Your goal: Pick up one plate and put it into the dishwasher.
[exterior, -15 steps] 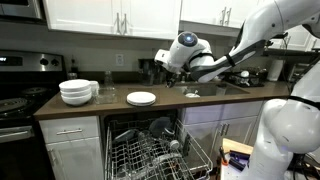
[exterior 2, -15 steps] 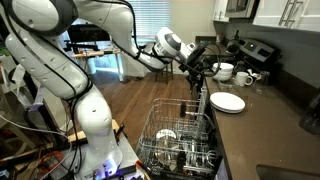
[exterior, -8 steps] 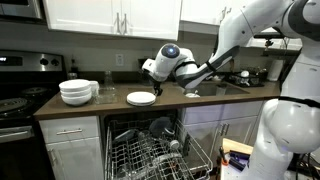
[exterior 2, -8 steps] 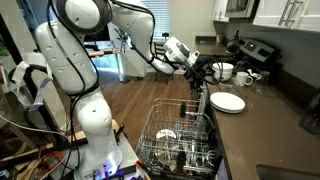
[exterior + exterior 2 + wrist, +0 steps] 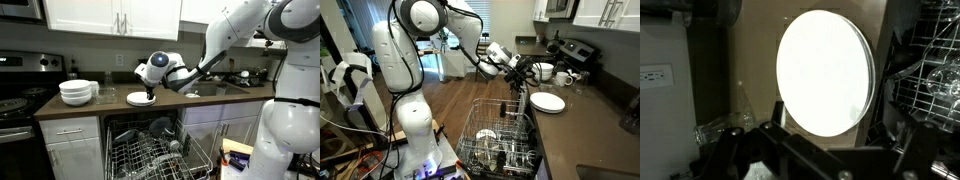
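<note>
A plain white plate (image 5: 139, 98) lies flat on the brown counter, above the open dishwasher (image 5: 150, 150). It also shows in an exterior view (image 5: 548, 102) and takes up the middle of the wrist view (image 5: 825, 70). My gripper (image 5: 150, 91) hangs just over the plate's near edge, open and empty. In the wrist view its two dark fingers (image 5: 832, 122) stand wide apart on either side of the plate's lower edge. I cannot tell whether they touch it. The dishwasher's wire rack (image 5: 500, 140) is pulled out, with several dishes in it.
A stack of white bowls (image 5: 77, 92) and some glasses (image 5: 103, 91) stand on the counter beside the stove (image 5: 15, 100). Mugs and bowls (image 5: 555, 73) sit past the plate. The sink area (image 5: 225, 88) lies along the counter. The rack (image 5: 935, 60) shows at the wrist view's edge.
My arm has swung along the counter from near the sink to over the plate and dropped lower. The plate has not moved.
</note>
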You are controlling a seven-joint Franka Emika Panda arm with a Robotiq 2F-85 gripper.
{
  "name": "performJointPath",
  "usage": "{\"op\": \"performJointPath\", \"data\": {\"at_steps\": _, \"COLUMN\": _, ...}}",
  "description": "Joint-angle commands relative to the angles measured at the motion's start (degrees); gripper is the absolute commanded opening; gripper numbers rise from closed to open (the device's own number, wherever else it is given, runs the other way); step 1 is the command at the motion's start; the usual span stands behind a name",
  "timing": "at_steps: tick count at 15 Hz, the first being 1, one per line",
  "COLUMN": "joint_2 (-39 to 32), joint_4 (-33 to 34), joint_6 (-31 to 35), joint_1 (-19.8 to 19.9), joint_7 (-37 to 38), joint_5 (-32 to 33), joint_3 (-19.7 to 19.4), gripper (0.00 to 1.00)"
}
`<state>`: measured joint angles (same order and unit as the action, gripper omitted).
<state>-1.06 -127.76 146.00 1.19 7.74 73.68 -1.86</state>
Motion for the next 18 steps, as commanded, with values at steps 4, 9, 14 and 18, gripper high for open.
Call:
{"op": "performJointPath", "data": {"at_steps": 4, "joint_2": 0.73, "joint_4": -0.56, "joint_6": -0.05, "joint_1": 0.49, "joint_7": 0.91, "joint_5": 1.28, "joint_3": -0.3, "gripper": 1.0}}
{"op": "performJointPath", "data": {"at_steps": 9, "joint_2": 0.29, "joint_4": 0.39, "joint_6": -2.82, "joint_1": 0.07, "joint_7": 6.64, "joint_5": 6.19, "joint_3": -0.28, "gripper": 1.0}}
{"op": "performJointPath", "data": {"at_steps": 14, "joint_2": -2.04, "joint_4": 2.42, "joint_6": -5.33, "joint_1": -0.39, "joint_7": 9.85, "joint_5": 6.11, "joint_3": 0.4, "gripper": 1.0}}
{"op": "performJointPath", "data": {"at_steps": 18, "joint_2": -5.57, "joint_4": 5.55, "joint_6": -5.17, "joint_1": -1.02, "joint_7": 12.55, "joint_5": 4.34, "joint_3": 1.3, "gripper": 1.0}}
